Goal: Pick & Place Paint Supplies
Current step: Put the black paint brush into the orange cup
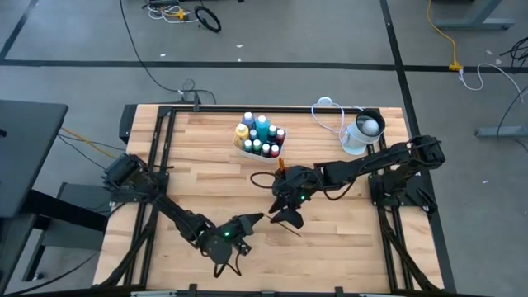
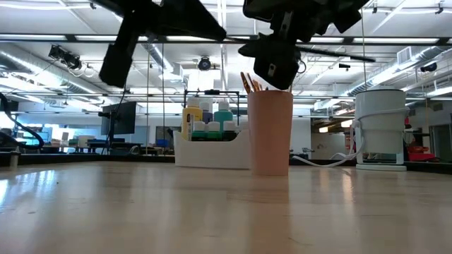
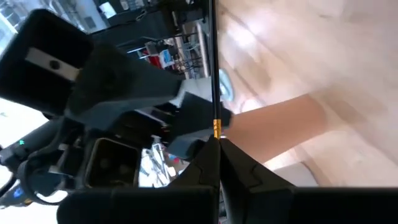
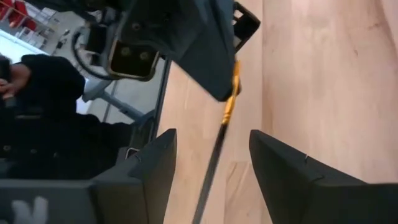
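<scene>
A thin dark brush point(image 3: 212, 68) with a gold band is held above the table's middle by my left gripper point(image 1: 252, 221), which is shut on it. My right gripper point(image 4: 214, 168) faces it from the right and is open. Its two fingers stand on either side of the brush's dark handle point(image 4: 214, 155) without touching it. A peach cup point(image 2: 270, 130) holding more brushes point(image 2: 251, 81) stands on the table just behind them. Farther back, a white tray point(image 1: 260, 139) holds several small white-capped bottles. My left gripper pinches the brush at its gold band point(image 3: 216, 129) between its two fingertips. The fingers come nearly level from the table's near left. The brush slants off their line toward the near right, with its long handle toward my right gripper. It is clear of the table.
A larger white-and-grey round container point(image 1: 360, 132) with a white cable point(image 1: 330, 111) stands at the back right. A black frame point(image 1: 165, 124) runs along the table's edges. Bare wood lies at the near side. A person in dark clothes point(image 4: 37, 99) shows beyond the table.
</scene>
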